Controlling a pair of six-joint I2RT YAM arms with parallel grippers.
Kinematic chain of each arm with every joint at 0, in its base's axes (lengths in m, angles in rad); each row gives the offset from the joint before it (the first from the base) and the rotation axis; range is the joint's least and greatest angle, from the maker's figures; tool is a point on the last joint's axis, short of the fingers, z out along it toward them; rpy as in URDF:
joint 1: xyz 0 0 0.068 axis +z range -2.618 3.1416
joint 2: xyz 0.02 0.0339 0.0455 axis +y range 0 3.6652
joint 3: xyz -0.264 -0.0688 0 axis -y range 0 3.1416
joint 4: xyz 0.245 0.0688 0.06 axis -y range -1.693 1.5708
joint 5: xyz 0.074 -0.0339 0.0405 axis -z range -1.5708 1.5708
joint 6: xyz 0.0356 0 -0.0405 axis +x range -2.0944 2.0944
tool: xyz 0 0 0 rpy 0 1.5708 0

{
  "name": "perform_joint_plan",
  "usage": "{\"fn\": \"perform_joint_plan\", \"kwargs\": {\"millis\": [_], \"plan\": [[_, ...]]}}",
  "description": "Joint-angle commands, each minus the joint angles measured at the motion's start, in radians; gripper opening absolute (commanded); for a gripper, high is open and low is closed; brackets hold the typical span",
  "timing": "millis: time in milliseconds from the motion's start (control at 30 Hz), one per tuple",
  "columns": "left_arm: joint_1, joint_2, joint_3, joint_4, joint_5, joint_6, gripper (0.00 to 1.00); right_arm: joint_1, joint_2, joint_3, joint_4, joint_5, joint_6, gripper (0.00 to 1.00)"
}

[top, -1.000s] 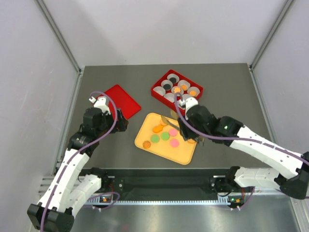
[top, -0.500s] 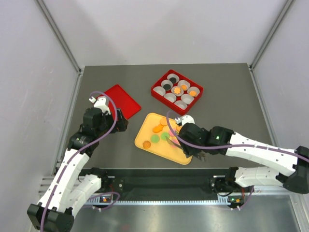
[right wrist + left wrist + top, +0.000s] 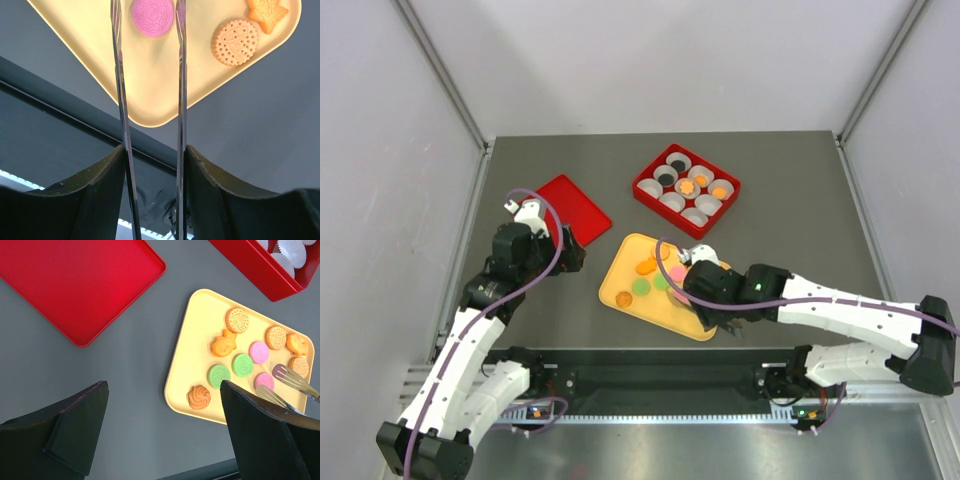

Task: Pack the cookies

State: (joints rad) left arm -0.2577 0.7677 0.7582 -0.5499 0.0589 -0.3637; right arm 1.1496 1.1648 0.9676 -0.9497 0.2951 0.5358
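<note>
**Tongs straddled a pink cookie**

The right gripper (image 3: 152,150) clamped the tongs (image 3: 118,75), their blades parted either side of the pink cookie (image 3: 152,16) on the yellow tray (image 3: 150,100). They probably needed lowering level, then a gentle squeeze. The left gripper (image 3: 164,385) hung wide open, left of the tray.

Overhead camera looks down; both close wrist cameras share the tray (image 3: 190,355).

In the top view the right hand (image 3: 710,305) covers the near right part of the yellow tray (image 3: 665,312), perhaps hiding some cookies (image 3: 641,287). The tongs (image 3: 181,75) run off the right wrist view's top edge, tips unseen. The left wrist view crops the red box (image 3: 260,270).
</note>
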Motion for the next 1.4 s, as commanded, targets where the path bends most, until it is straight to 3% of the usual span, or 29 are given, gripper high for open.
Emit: {"fn": "perform_joint_plan", "kwargs": {"millis": [0, 333, 600, 867, 1067, 1367], "plan": [[-0.002, -0.015, -0.005, 0.027, -0.002, 0.012, 0.98, 0.019, 0.009, -0.009, 0.034, 0.021, 0.012, 0.49], [-0.002, -0.015, -0.005, 0.027, -0.001, 0.012, 0.98, 0.035, 0.022, -0.015, 0.032, 0.021, 0.021, 0.47], [-0.002, -0.021, -0.005, 0.024, -0.004, 0.012, 0.98, 0.035, 0.009, 0.016, -0.001, 0.036, 0.009, 0.29], [-0.002, -0.022, -0.005, 0.025, -0.002, 0.012, 0.98, 0.01, -0.027, 0.146, -0.064, 0.088, -0.026, 0.3], [-0.002, -0.022, -0.005, 0.027, -0.001, 0.012, 0.98, -0.091, -0.001, 0.249, -0.052, 0.107, -0.111, 0.31], [-0.002, -0.013, -0.007, 0.03, 0.013, 0.014, 0.98, -0.417, 0.119, 0.373, 0.15, 0.072, -0.243, 0.32]]}}
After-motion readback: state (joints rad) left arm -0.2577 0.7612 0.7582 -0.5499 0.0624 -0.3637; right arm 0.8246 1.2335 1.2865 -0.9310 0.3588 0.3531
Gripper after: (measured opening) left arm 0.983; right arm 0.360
